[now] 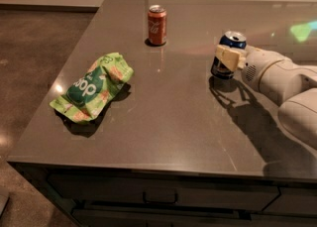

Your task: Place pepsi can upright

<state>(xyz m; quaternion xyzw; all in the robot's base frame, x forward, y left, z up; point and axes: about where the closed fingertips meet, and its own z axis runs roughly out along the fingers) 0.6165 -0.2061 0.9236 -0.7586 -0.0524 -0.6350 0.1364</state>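
The can (223,69) stands on the right half of the counter (168,122), long axis vertical, silver top up; base at or just above the surface, contact not confirmed. The gripper (226,52) reaches in from the right and is opening around the can's mid-body, so the can sits directly between the fingers. Red can (157,25) and bag (93,87) lie well apart to the left.

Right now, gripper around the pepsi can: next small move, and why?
Probably finish opening the gripper and release. The pepsi can looks upright between its opening fingers, base at or just above the grey counter, well apart from the red cola can.
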